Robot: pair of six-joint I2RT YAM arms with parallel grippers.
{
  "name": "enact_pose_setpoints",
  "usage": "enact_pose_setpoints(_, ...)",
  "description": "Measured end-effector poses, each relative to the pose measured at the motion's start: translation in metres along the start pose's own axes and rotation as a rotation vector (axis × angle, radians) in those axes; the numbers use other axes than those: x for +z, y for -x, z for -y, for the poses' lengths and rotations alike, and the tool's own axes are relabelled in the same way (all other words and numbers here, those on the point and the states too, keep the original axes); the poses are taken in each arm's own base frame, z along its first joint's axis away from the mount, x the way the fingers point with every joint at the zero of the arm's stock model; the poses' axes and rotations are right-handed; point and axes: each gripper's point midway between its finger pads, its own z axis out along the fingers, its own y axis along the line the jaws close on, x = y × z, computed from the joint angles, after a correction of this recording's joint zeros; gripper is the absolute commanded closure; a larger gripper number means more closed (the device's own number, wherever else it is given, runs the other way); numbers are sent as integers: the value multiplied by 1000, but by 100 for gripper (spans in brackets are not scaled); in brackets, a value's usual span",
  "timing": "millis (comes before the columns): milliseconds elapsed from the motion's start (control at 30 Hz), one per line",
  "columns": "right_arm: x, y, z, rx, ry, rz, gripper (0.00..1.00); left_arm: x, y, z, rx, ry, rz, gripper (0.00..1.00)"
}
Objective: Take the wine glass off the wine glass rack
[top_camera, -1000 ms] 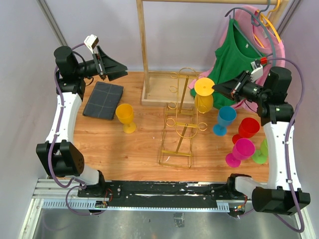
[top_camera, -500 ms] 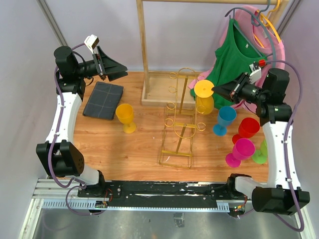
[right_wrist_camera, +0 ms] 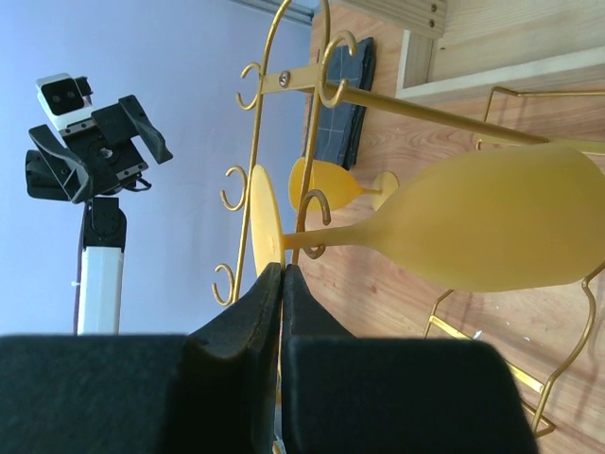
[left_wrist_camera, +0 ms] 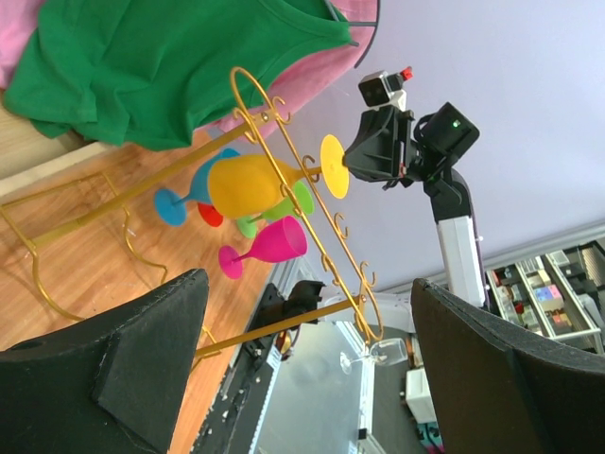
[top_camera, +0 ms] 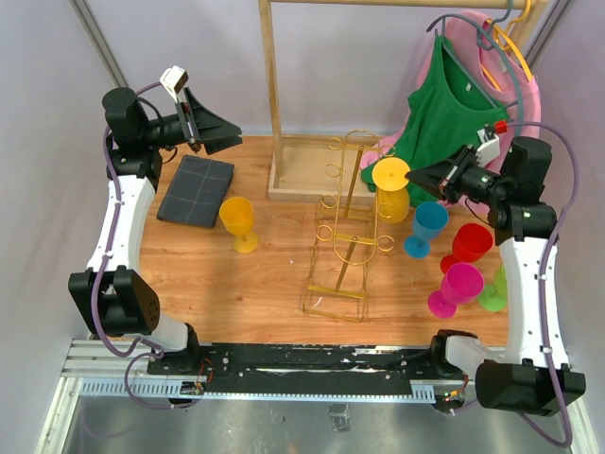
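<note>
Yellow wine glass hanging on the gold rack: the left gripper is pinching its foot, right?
Not the left. The right gripper is shut on the foot of the yellow wine glass, which does hang on the gold wine glass rack; the right wrist view shows it. The left gripper is open, away from it.

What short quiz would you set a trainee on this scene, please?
1. True or false: the left gripper is shut.
2. Which glass hangs on the wine glass rack? A yellow wine glass; B blue glass; C pink glass.
3. Fill in: the right gripper pinches that glass by its ____.
Key: 1 false; 2 A; 3 foot.
</note>
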Motion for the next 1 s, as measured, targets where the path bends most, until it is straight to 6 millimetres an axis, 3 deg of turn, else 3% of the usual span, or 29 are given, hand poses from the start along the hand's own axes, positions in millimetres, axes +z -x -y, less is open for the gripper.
enact_pose_setpoints(267, -17, 3, 1, -19, -27, 59, 99, 0, 0, 0, -4, -4, -1, 7)
enact_pose_setpoints(800, -19, 1, 8, 0, -57, 60, 99, 0, -3, -3, -14, -8, -7, 7)
enact_pose_setpoints(1000, -34, 1, 5, 7, -80, 102, 100, 0, -3, -3, -17, -8, -6, 7)
